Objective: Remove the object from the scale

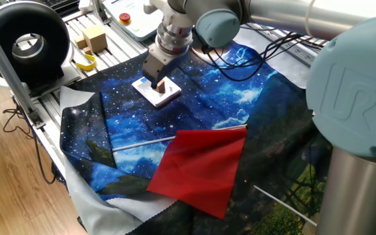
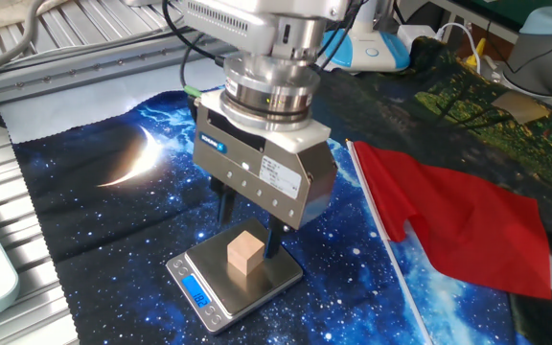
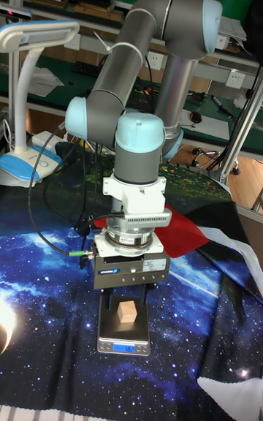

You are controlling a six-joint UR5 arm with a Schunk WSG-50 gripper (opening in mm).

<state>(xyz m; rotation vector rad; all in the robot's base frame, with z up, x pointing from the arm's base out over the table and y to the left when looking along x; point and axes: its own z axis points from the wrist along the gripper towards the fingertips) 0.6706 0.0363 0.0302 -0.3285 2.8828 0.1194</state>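
The surface (image 1: 119,36) is slatted metal, mostly covered by a starry blue cloth (image 1: 227,98). On the cloth lies the scale (image 2: 236,283), with a red cloth (image 1: 201,170) well apart from it. Beyond the cloth's edge, a pale wooden block (image 1: 94,37) sits on bare slats.

Star-print blue cloth (image 1: 240,98) covers table; red cloth (image 1: 201,170) at lower centre (one edge on rod); pale wooden block (image 1: 94,37) upper left.
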